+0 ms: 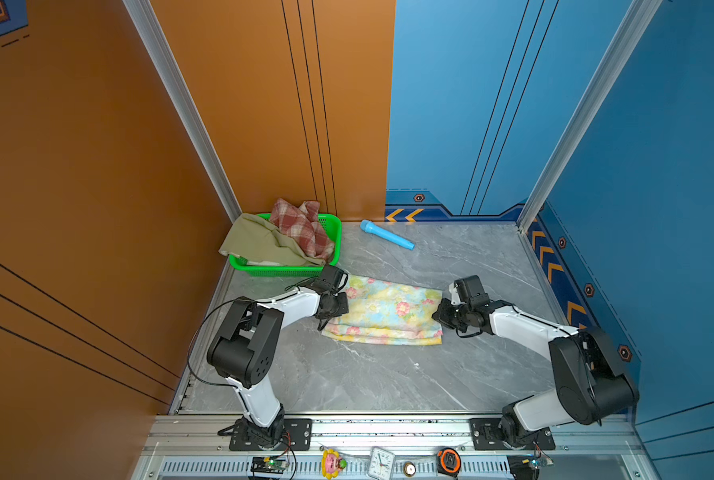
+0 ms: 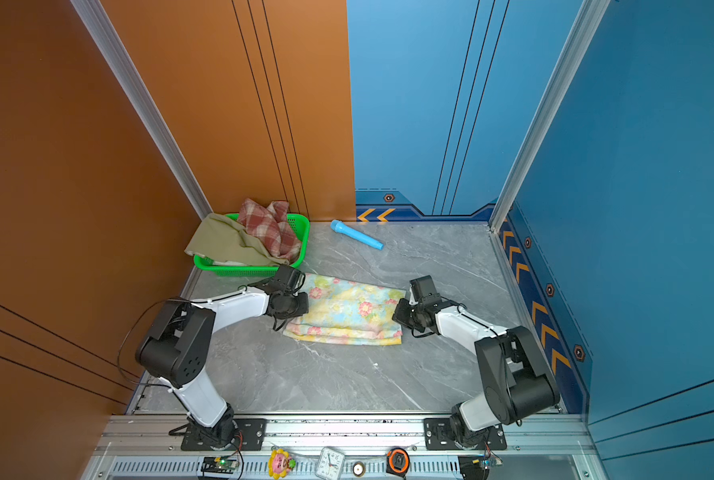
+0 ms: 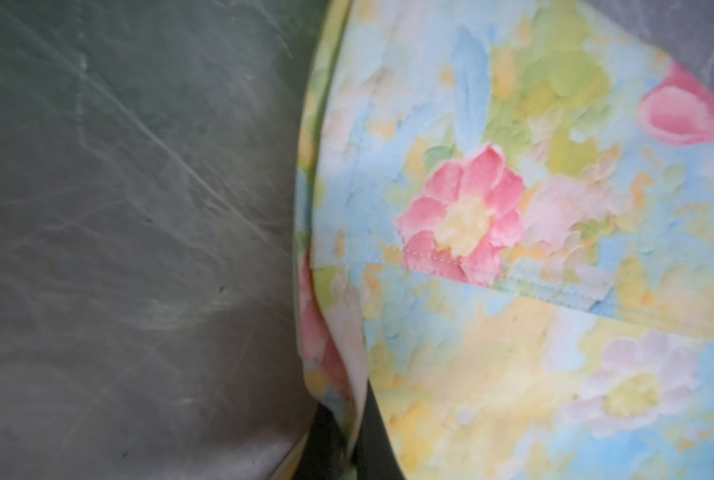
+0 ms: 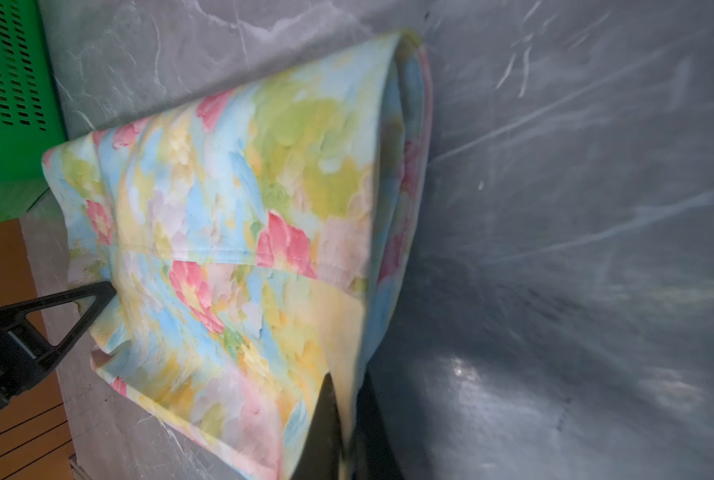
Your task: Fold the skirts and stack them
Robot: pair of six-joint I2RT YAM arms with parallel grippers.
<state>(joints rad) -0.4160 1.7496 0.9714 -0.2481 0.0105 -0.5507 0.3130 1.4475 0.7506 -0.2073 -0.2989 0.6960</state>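
Near the centre of the grey marbled surface (image 1: pixel 367 374) lies the floral skirt (image 1: pixel 388 309) — pastel blue and yellow with pink flowers — spread as a flat, roughly rectangular pad. The left end effector (image 1: pixel 337 308) meets its 9 o'clock edge and the right end effector (image 1: pixel 439 315) its 3 o'clock edge.

Each wrist view shows two dark fingers (image 3: pixel 322 449) drawn together with a pinch of floral cloth between them. Both end effectors are therefore clamped on the skirt's side edges, low over the surface.

A stitched hem crosses the skirt's upper face and layered edges show at its sides, which suggests that one fold is already laid. The next fold is judged to be in hand, with the cloth just starting to lift at its side edges.

Toward 10 o'clock stands the green mesh basket (image 1: pixel 288 272). It holds the red-and-cream plaid skirt (image 1: pixel 303 226) and the olive-green skirt (image 1: pixel 259 243), both crumpled, the olive one draped over the basket's rim. A light-blue tube (image 1: pixel 386 235) lies near 12 o'clock, apart from all the cloth.

Progress is early — one skirt of three is partly folded, two wait unfolded in the basket, and no stack is begun.
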